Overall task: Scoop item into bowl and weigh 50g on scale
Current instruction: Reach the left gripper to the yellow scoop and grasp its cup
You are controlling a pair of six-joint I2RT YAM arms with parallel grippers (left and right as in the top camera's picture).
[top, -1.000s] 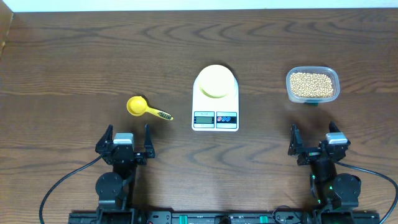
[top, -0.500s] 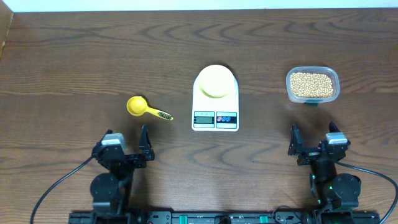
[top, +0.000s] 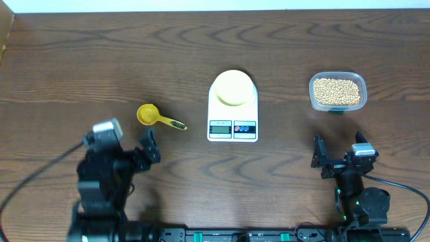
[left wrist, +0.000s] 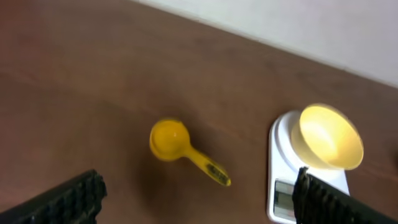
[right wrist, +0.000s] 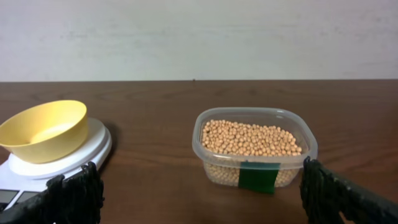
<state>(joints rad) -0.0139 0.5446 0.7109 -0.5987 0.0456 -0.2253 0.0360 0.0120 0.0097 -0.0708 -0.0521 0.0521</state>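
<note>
Dk wood tbl [top: 67, 60], wht wall [right wrist: 186, 37]

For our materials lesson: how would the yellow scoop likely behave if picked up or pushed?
The scoop looks like thin plastic, so probably stiff and light. Its round cup and thin handle suggest it may pivot when pushed.

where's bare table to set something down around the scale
Widest bare wood: between the scale and the bean tub, and the whole far strip behind them. The gap between scoop and scale is narrower.
</note>
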